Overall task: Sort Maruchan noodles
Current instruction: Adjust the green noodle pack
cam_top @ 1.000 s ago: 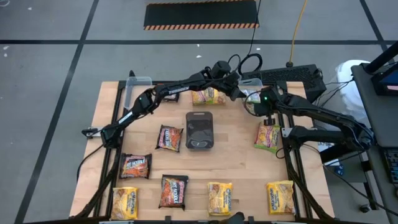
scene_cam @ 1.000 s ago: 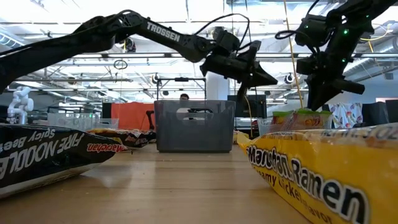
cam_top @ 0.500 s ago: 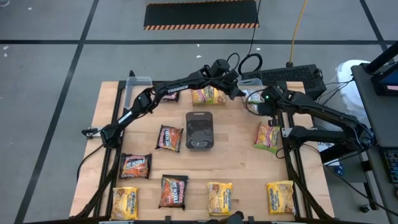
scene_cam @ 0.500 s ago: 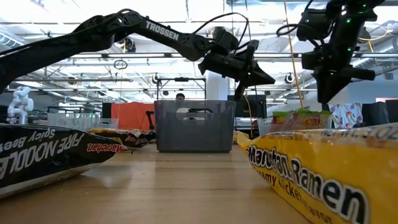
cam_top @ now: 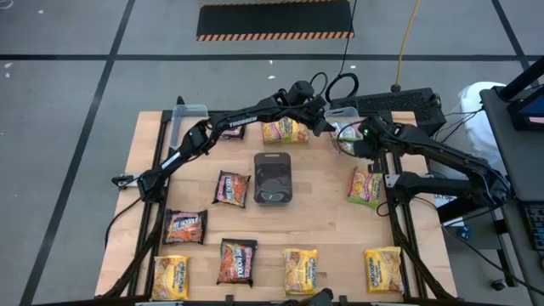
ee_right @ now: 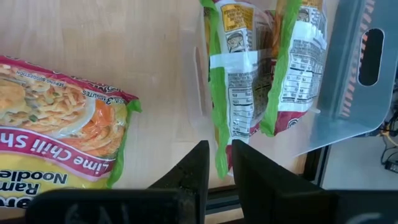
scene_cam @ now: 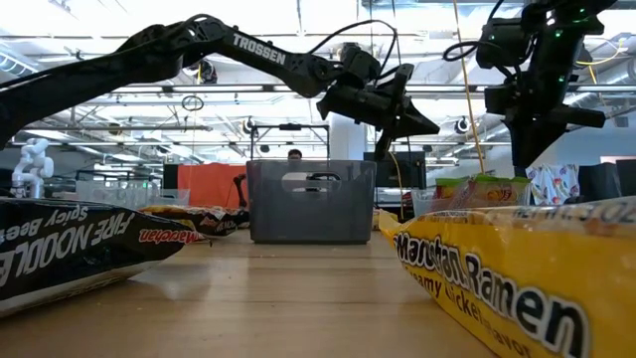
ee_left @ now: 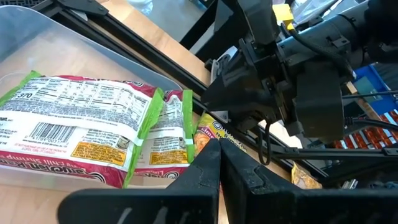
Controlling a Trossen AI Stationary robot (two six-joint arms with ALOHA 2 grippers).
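We hover both arms over the far-right tub (ee_right: 339, 93), left gripper (ee_left: 219, 163) pressed together and empty, right gripper (ee_right: 216, 163) slightly spread and empty, with two green-edged packets (ee_left: 93, 127) binned and about ten noodles (cam_top: 231, 188) left lying on the table (cam_top: 323, 225).

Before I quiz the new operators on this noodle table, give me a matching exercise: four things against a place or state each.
Things:
1. left gripper
2. dark grey tray
3. green-edged packets
4. right gripper

Places or states:
a. lying in a clear tub
b. shut, holding nothing
c. middle of the table
d. open, above the clear tub

Pairs: 1-b, 2-c, 3-a, 4-d
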